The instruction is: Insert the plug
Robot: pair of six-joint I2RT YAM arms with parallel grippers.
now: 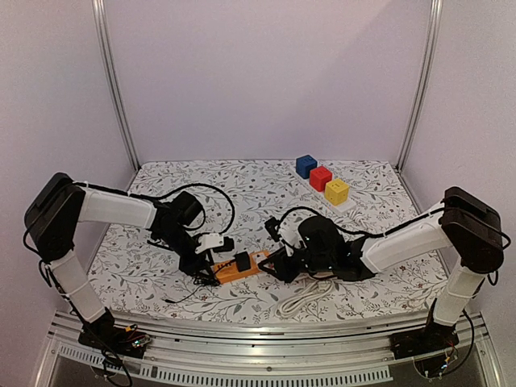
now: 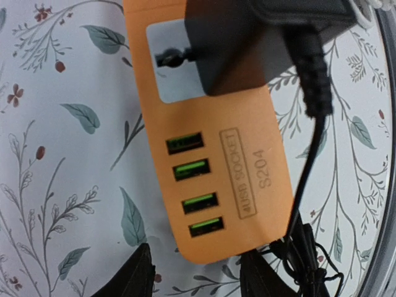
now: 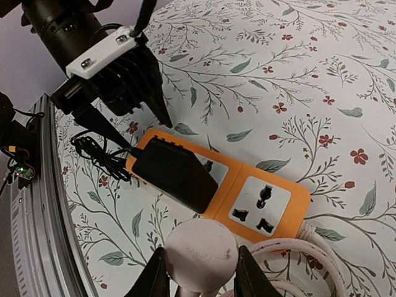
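One round white plug (image 3: 201, 250) near an orange power strip (image 3: 247, 192)

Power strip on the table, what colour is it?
Orange. The power strip shows best in the left wrist view, with green USB slots.

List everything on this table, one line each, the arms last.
power strip: one, orange, centre of the cloth, one socket free
adapter: one, black, seated on the power strip
cord: one, thin, black, running off the adapter
white plug: one, round, just beside the power strip
cable: one, white, looped near the front edge
cubes: three, blue, red, yellow, in a row at far right
cloth: one, white floral, covering the table
left gripper: one, black fingers either side of the power strip's USB end
right gripper: one, closed on the white plug
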